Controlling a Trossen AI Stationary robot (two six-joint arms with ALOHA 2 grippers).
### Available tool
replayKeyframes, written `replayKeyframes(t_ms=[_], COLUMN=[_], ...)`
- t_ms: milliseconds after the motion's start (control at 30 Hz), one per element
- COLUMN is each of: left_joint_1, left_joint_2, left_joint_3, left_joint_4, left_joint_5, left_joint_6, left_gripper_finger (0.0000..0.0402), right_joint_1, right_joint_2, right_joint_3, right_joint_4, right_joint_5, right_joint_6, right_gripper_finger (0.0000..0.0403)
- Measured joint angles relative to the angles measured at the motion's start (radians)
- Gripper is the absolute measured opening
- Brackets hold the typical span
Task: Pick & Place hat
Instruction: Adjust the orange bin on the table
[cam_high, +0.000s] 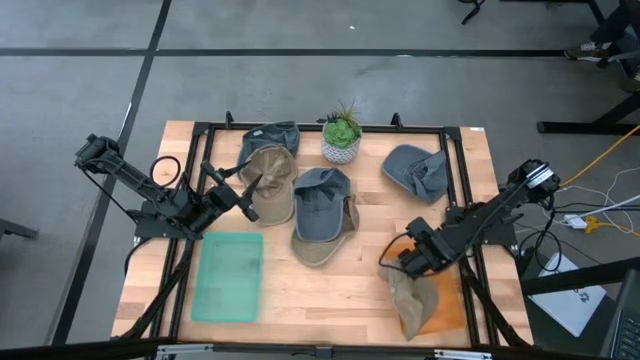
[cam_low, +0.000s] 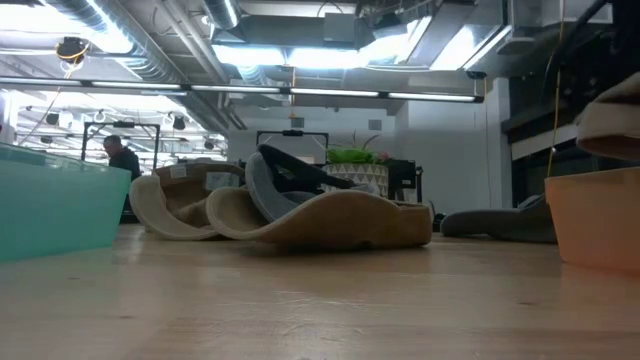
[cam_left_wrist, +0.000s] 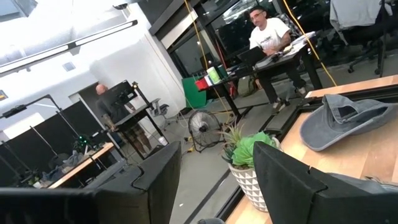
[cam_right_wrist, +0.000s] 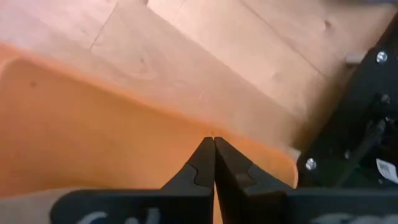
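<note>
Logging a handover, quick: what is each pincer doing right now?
Left pincer: open, holding nothing.
Right pincer: shut on the rim of the orange plastic bin.

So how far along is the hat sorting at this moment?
One tan hat already lies in the orange bin. The right gripper is shut on the bin's rim; the left gripper waits open. Five hats remain on the table, and the teal bin holds none.

The shallow orange plastic bin (cam_low: 598, 222) is cut off by the low view's right edge, and the teal plastic bin (cam_low: 55, 208) by its left edge. In the high view, the orange bin is largely covered by a tan fabric hat (cam_high: 410, 298). In the low view, the grey fabric cap (cam_low: 500, 223) far back on the bench is too dim for detail to be told.
</note>
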Motion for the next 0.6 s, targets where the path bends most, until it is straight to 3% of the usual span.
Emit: replayKeyframes(t_ms=[200,600], left_joint_1=[0.0,0.0], left_joint_2=[0.0,0.0], left_joint_3=[0.0,0.0], left_joint_4=[0.0,0.0], left_joint_5=[0.0,0.0], left_joint_6=[0.0,0.0], left_gripper_finger=[0.0196,0.0196], right_joint_1=[-0.028,-0.162], right_joint_2=[0.0,0.0], right_joint_3=[-0.036,-0.036], right_joint_4=[0.02,0.027], right_joint_5=[0.043,0.328], right_joint_6=[-0.001,-0.016], right_gripper_finger=[0.0002,0.0004])
